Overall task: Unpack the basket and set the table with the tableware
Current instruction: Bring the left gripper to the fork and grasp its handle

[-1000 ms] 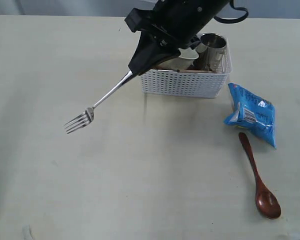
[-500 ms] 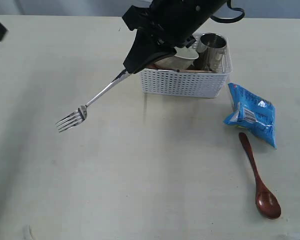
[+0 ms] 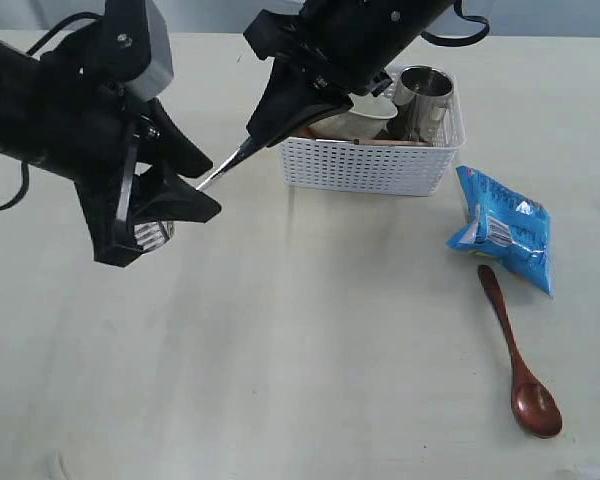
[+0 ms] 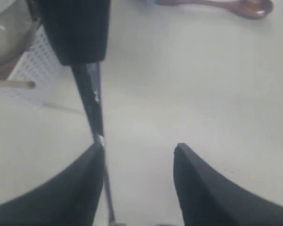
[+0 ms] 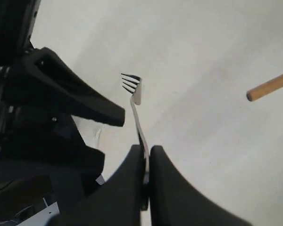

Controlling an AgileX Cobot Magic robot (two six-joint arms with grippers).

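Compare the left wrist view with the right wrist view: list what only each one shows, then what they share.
Left wrist only: the spoon and the basket. Right wrist only: the tines of the fork. Both: the fork's handle, the table, the end of a brown stick, the open left end effector beside the handle, and the right end effector shut on it.

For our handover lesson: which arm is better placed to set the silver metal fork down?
Left: open left claw reaches for the silver metal fork near its tines; right claw only pinches the handle.
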